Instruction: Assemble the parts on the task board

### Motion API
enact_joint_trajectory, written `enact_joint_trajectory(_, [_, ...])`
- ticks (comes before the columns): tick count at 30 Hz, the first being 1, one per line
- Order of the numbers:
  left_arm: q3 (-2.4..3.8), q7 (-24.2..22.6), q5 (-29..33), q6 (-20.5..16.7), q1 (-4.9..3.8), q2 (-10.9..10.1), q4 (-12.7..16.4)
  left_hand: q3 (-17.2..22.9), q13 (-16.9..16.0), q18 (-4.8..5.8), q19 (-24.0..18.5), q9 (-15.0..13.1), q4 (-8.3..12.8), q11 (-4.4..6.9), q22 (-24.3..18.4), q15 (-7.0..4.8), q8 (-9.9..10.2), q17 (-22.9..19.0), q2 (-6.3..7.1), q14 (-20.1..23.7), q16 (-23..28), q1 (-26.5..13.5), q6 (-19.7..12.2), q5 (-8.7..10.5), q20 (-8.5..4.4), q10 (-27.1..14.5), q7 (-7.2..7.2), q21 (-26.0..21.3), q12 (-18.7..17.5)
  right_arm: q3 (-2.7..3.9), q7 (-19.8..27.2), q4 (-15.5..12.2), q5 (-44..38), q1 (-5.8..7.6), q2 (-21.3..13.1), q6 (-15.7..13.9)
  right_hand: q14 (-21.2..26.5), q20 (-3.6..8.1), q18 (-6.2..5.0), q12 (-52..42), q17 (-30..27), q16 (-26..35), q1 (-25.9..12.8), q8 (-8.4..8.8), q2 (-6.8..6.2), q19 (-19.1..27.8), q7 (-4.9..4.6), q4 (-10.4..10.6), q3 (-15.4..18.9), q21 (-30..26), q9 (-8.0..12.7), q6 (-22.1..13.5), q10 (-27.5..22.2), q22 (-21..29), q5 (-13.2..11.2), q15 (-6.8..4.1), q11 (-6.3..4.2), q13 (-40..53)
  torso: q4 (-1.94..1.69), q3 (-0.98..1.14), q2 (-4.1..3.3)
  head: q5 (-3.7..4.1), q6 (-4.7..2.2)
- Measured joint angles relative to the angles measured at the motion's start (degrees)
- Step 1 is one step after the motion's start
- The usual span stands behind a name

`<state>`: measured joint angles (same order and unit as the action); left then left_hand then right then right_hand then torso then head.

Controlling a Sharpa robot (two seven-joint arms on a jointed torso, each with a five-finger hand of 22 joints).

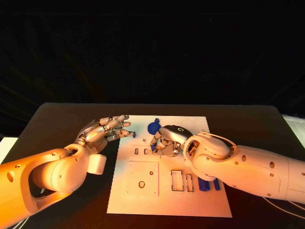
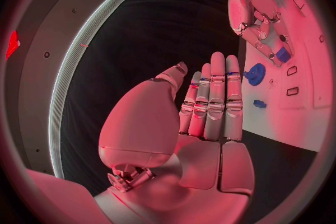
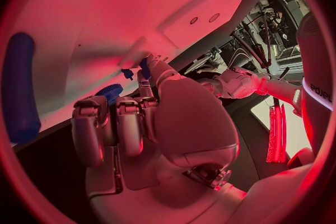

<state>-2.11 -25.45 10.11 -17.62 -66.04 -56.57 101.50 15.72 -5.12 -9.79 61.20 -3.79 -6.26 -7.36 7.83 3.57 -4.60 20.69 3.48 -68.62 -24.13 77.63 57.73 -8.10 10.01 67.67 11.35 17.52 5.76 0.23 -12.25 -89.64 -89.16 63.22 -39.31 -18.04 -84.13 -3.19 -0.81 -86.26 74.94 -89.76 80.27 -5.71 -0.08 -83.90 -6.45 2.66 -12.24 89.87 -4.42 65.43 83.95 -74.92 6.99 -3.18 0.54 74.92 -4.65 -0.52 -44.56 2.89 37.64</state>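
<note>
Several blue parts (image 1: 208,184) are lying loose on the board (image 1: 167,200); the left hand (image 1: 106,129) is hovering spread and empty; whether the right hand (image 1: 167,140) is holding anything, I cannot tell.

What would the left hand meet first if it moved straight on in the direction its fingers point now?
Probably the round blue part at the task board's far edge, beside the right hand. The left hand hangs open; its height above the board is unclear.

Black table (image 1: 63,119) carries white task board (image 1: 167,202) (lying flat, mid-table).
</note>
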Motion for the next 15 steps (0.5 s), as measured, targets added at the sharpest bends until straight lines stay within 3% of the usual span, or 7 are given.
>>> enact_joint_trajectory(15, [0.0,0.1,0.0,0.1,0.0,-0.1,0.0,0.0,0.1,0.0,0.0,0.0,0.0,0.0,0.0,0.0,0.0,0.0,0.0,0.0,0.0,0.0,0.0,0.0,0.0,0.0,0.0,0.0,-0.2,0.05,-0.3,0.8,-0.2,-0.09,1.3,0.1,0.0,0.0,0.0,0.0,0.0,0.0,-0.4,0.0,-0.43,0.0,0.0,-0.2,-0.1,0.0,0.0,0.0,0.1,0.0,0.3,0.0,0.09,0.0,-0.02,0.04,0.0,-0.27,0.26])
